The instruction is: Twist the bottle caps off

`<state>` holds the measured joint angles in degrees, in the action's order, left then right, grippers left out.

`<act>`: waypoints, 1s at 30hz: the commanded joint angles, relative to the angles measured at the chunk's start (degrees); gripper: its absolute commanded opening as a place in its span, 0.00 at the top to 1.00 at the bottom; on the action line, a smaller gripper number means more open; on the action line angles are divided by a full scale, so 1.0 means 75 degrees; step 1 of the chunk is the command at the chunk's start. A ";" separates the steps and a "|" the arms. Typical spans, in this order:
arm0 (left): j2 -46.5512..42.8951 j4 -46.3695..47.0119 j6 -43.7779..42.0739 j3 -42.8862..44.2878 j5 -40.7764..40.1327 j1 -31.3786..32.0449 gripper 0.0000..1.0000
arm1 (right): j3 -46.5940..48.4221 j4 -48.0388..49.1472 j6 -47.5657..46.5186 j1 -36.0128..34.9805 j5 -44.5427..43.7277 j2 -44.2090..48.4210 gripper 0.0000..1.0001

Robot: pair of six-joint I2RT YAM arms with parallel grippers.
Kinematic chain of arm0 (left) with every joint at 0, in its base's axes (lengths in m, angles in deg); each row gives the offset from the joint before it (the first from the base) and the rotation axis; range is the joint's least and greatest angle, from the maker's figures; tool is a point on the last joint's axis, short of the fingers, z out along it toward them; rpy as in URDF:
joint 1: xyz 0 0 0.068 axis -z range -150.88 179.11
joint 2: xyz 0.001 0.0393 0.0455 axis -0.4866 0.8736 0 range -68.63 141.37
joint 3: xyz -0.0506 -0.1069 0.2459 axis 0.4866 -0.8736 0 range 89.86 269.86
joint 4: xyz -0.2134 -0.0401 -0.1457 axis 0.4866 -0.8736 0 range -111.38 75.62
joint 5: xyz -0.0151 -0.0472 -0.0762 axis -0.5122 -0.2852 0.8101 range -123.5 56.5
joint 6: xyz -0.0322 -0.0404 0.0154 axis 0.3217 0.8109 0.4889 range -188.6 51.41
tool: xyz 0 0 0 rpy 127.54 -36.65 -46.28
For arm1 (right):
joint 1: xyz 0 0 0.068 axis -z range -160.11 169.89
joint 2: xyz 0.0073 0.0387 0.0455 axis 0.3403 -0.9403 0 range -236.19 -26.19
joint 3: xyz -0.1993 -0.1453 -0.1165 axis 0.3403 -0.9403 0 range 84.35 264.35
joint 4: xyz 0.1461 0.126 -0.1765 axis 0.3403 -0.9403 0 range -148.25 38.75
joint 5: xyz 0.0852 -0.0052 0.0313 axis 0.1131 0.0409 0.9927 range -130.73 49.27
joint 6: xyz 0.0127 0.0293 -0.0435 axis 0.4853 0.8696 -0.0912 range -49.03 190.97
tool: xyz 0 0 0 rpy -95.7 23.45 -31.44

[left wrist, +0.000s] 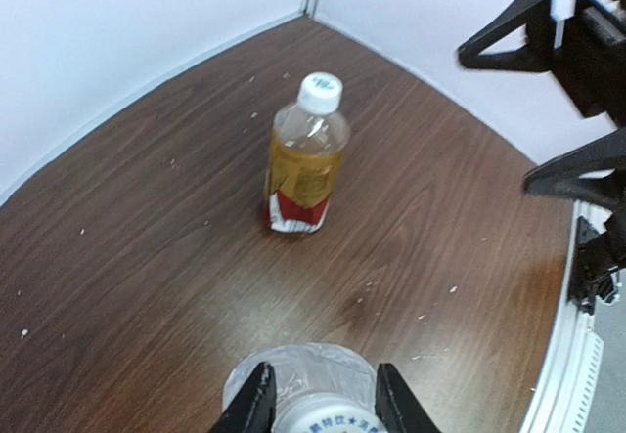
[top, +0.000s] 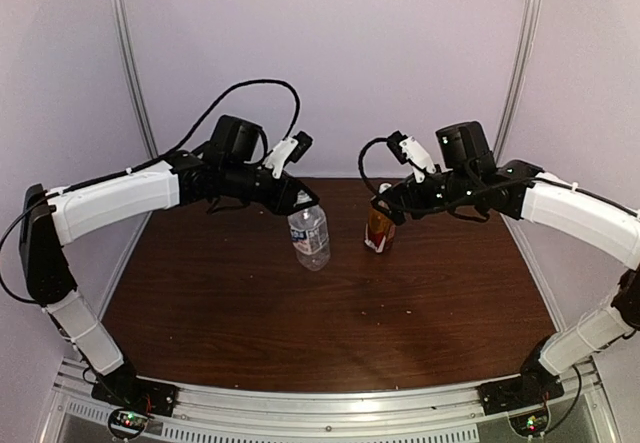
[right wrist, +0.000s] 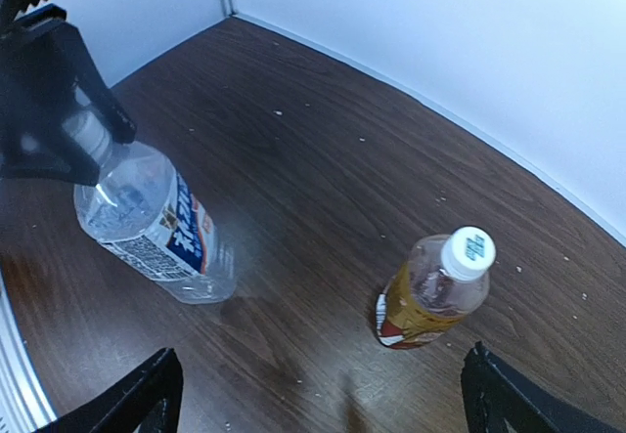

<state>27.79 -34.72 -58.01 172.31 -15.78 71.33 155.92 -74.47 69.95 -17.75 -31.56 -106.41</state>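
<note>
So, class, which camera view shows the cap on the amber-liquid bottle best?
The right wrist view: the white cap sits unobstructed and largest, its blue-printed top and side both visible. The left wrist view shows the cap clearly too, but smaller. From the top external view it is tiny and hard to separate from the right gripper.

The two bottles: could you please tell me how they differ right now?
The clear bottle has a white-blue label; the amber bottle holds amber liquid behind a red-white label. The left gripper is shut on the clear bottle's neck; the amber bottle stands free, the right gripper open near it. Both wear white caps.
</note>
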 commanded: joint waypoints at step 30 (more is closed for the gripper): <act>-0.1645 0.3983 0.1606 -0.1059 0.4504 0.0472 1.00 | 0.0196 0.1537 -0.0261 -0.0671 0.6844 -0.0517 0.00</act>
<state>15.81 -10.87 -47.86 165.08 15.89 74.52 155.52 -66.16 66.87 -21.60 15.93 -109.50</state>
